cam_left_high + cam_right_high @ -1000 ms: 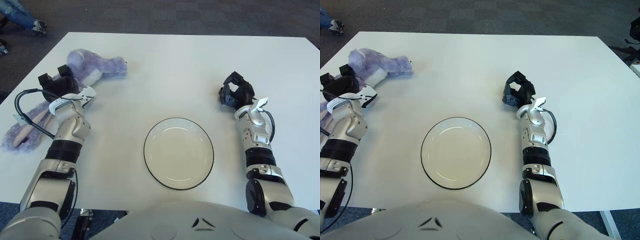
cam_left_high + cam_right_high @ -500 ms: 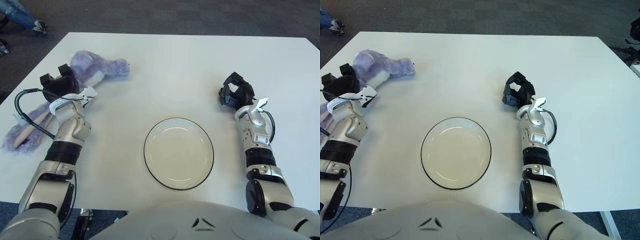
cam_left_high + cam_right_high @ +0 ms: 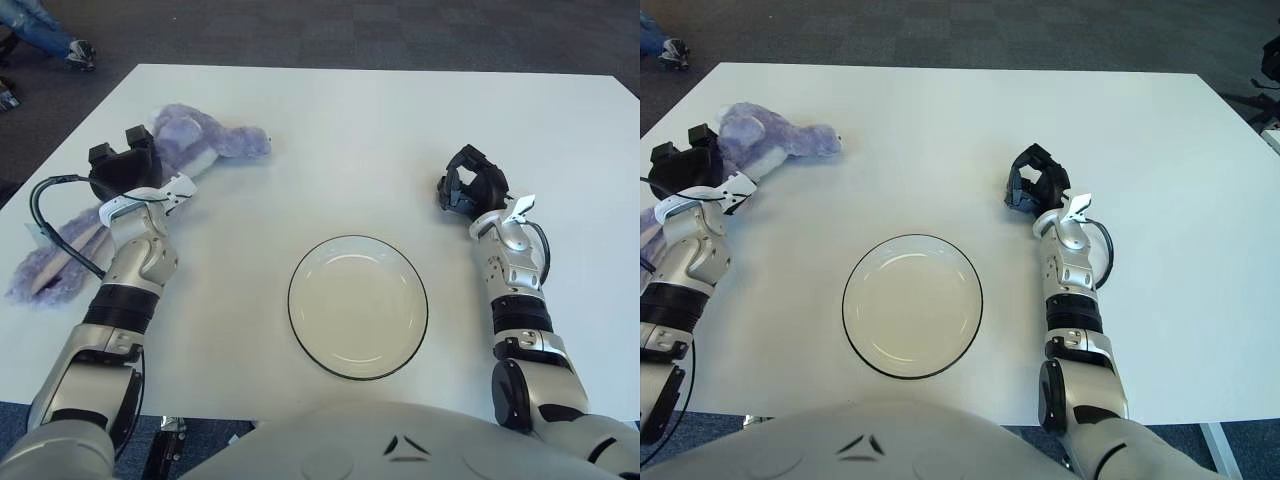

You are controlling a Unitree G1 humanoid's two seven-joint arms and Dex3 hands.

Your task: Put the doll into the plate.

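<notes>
A purple plush doll (image 3: 218, 140) lies at the table's far left, its head pointing right and its long tail (image 3: 50, 262) trailing toward the near left edge. My left hand (image 3: 122, 170) sits over the doll's middle, its dark fingers closing on the plush. The doll's body under the hand is hidden. A white plate with a dark rim (image 3: 291, 300) sits in the near centre, with nothing in it, well to the right of the doll. My right hand (image 3: 468, 188) shows to the right of the plate, fingers relaxed and holding nothing.
The white table (image 3: 350, 120) fills most of the view, with dark carpet beyond its far edge. A black cable (image 3: 40, 205) loops off my left forearm over the doll's tail. Someone's shoe (image 3: 78, 50) shows at the top left.
My left hand has shifted slightly up and right, and the doll has slid to the right with it. The right arm and the plate have not moved.
</notes>
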